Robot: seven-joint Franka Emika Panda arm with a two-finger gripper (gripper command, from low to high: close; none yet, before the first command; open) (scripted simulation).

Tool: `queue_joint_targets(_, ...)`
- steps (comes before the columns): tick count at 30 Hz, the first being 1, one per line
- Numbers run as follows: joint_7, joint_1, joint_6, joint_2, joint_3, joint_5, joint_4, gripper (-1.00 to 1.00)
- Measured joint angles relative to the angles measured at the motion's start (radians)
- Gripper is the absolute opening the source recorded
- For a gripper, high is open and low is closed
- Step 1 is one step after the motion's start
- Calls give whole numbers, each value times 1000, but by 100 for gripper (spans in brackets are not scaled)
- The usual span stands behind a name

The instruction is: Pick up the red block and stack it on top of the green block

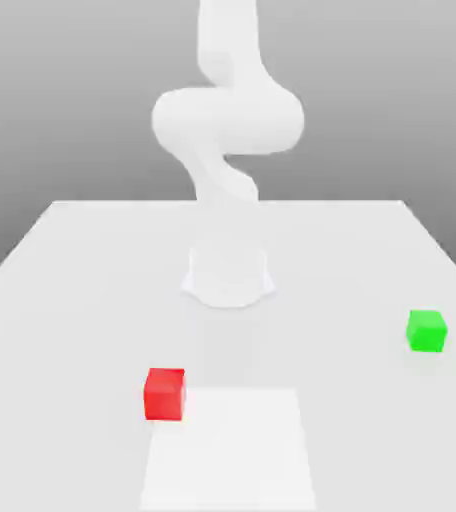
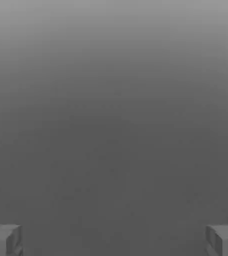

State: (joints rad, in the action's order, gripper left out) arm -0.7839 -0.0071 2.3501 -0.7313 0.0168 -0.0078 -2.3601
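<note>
Matte red cube point(image 1: 164, 395); matte green cube point(image 1: 426, 332); gripper point(image 2: 114, 241) wide open, empty.

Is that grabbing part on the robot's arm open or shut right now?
Open: in the hand view, the two dark grey fingers of the end effector stand wide apart with nothing between them.

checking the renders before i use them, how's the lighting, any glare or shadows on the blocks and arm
Exterior view: bright, washed-out light, the arm nearly pure white with little shading, the red block and green block vivid, without strong cast shadows; hand view: much darker, a grey gradient lighter toward one edge, fingers in dull grey.
</note>
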Motion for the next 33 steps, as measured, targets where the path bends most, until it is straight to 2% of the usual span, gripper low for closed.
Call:
queue_joint_targets(17, 164, -73, 435, 619, 145, -28, -486, 0)
queue_joint_targets(20, 213, -79, 538, 751, 140, 24, -503, 0)
queue_joint_targets(24, 279, -130, 663, 899, 67, 113, -485, 0)
queue_joint_targets(25, 287, -146, 686, 927, 49, 123, -482, -100)
queue_joint_targets(33, 271, -151, 668, 905, 49, 102, -485, -100)
